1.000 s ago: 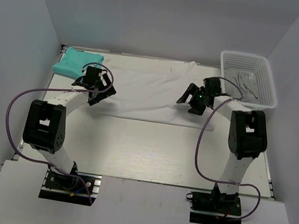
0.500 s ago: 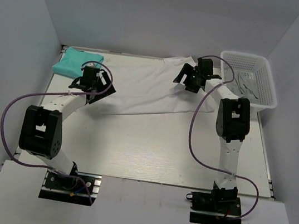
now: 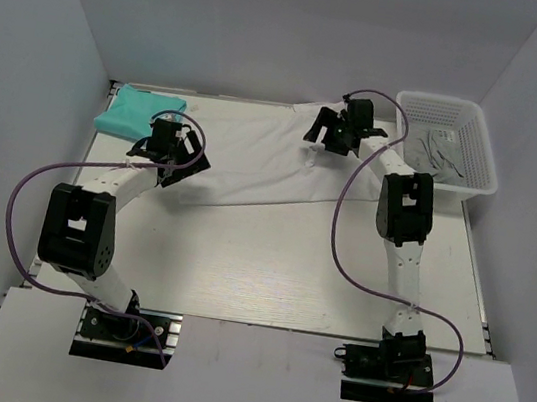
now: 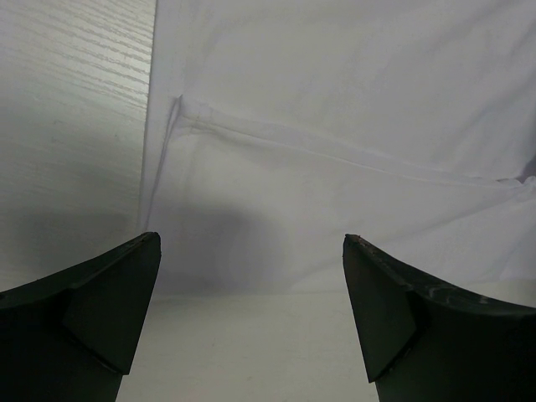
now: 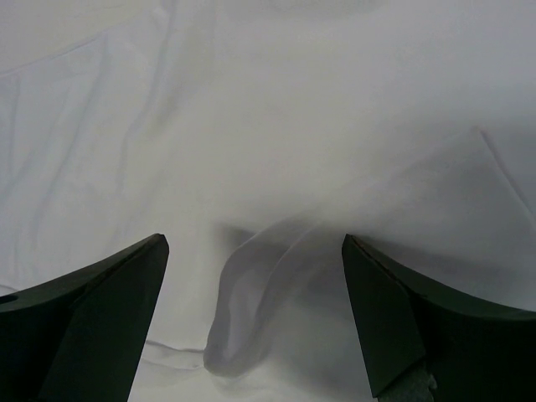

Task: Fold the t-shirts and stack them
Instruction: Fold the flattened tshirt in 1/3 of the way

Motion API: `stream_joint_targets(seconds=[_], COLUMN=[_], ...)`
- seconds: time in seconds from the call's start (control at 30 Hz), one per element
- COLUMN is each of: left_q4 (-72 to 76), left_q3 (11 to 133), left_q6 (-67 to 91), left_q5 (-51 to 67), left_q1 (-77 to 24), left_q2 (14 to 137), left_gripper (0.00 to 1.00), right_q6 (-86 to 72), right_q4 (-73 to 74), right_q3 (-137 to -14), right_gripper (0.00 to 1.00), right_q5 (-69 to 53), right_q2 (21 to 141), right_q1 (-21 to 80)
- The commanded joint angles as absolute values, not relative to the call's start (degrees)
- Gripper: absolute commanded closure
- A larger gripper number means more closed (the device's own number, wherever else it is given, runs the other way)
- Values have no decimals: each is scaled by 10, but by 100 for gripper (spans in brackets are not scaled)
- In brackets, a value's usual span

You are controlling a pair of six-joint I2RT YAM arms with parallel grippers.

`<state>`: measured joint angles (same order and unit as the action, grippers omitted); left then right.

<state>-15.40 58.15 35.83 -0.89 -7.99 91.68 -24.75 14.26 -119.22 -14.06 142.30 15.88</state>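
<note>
A plain white cloth t-shirt (image 3: 255, 154) lies spread and a bit rumpled across the far middle of the pale wood-grain table (image 3: 269, 262), its near edge running on a slant from near left up toward far right. The left claw (image 3: 165, 163) hangs over the shirt's near-left corner with its two dark fingers spread wide and nothing between them. From its own camera, the left claw (image 4: 249, 241) looks down on the white shirt (image 4: 335, 100), where a stitched seam crosses the cloth and the shirt's left edge meets bare table (image 4: 75, 100). The right arm reaches far out, so the right claw (image 3: 323, 140) sits over the far-right part of the shirt, just left of the white plastic mesh basket (image 3: 480, 142) at the far right. That claw is wide open too and grips nothing. Its wrist view shows the right claw (image 5: 253, 240) above the shirt (image 5: 251, 126), with a raised fold of the cloth lying between the fingers; I cannot tell whether the tips touch it. A folded teal cloth t-shirt (image 3: 135, 112) rests in the far-left corner, apart from the white one. Some grey cloth (image 3: 443, 151) lies inside the basket.
</note>
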Motion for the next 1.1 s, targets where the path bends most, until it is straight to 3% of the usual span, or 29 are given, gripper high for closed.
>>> stream_joint_targets(seconds=[0.0, 0.1, 0.43, 0.83, 1.07], left_q4=[-152, -132, -110, -132, -174], left_q3=[600, 600, 646, 631, 583], left_q6=[346, 341, 346, 357, 364], left_q5=[-6, 26, 123, 121, 40], left_q1=[-82, -82, -82, -82, -94], left_q2=[898, 905, 1030, 1057, 985], left_gripper=[0, 0, 0, 0, 0], right_q6=[-218, -207, -222, -276, -365], right_q4=[127, 96, 123, 137, 122], right_q3=[-1165, -1092, -969, -820, -559], right_gripper=[10, 10, 10, 10, 10], right_q5=[-107, -72, 58, -3, 49], right_q2=[1372, 1295, 1204, 1190, 1040], right_q1=[164, 159, 133, 103, 110])
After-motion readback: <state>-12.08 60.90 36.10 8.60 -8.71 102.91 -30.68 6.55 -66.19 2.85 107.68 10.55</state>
